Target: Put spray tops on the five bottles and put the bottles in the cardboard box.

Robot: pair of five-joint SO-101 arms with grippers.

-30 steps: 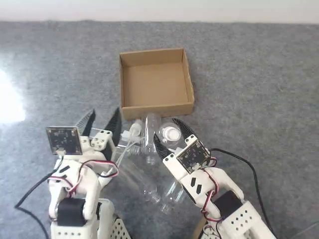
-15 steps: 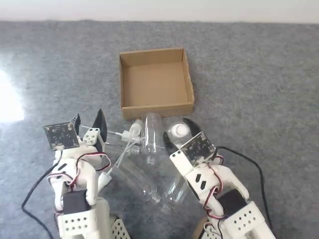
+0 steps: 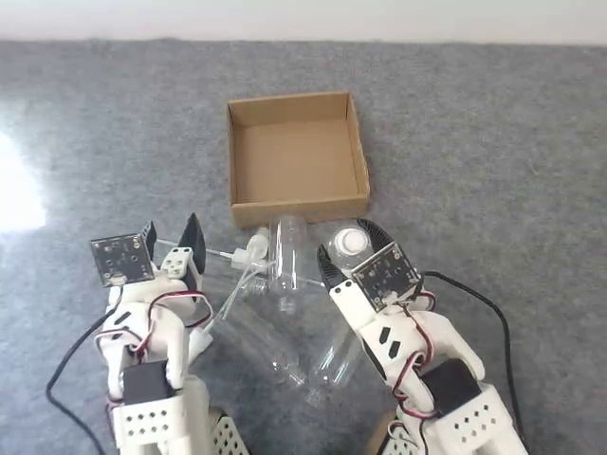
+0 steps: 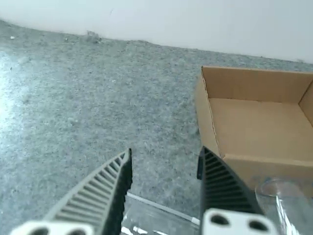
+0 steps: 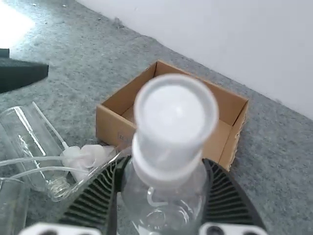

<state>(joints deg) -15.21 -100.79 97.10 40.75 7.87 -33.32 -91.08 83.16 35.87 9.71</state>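
— Where is the cardboard box (image 3: pixel 297 156) found?
— It is set open on the grey table (image 3: pixel 493 142), on the far side of both arms.
— And the bottles?
— Clear bottles (image 3: pixel 287 256) are laid between the arms, just near of the box. One bottle with a white top (image 3: pixel 349 242) is pinched between the fingers of the right gripper (image 5: pixel 162 164).
— And the left gripper (image 3: pixel 172 227)?
— Its fingers are held partly spread, and the table is seen between them. A loose spray top (image 3: pixel 248 253) is laid just to its right.
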